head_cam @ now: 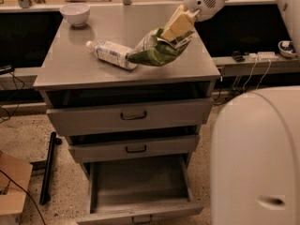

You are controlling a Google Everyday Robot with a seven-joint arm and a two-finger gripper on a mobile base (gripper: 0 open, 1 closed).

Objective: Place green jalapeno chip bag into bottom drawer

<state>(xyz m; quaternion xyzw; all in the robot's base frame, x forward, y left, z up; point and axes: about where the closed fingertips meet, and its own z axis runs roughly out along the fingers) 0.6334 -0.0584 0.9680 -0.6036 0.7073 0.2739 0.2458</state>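
The green jalapeno chip bag (157,50) hangs tilted just above the cabinet top, its lower end near the clear bottle (111,54). My gripper (176,29) comes down from the upper right and is shut on the bag's upper right end, its pale fingers (178,23) clamped over it. The bottom drawer (138,186) is pulled out wide below, its box open to view with a small dark handle on the front. The two drawers above it stand only slightly out.
A white bowl (75,14) stands at the back left of the cabinet top (61,69). My white arm (255,158) fills the lower right, close to the drawer's right side. A dark bar (48,168) and a cardboard box (11,184) lie on the floor at left.
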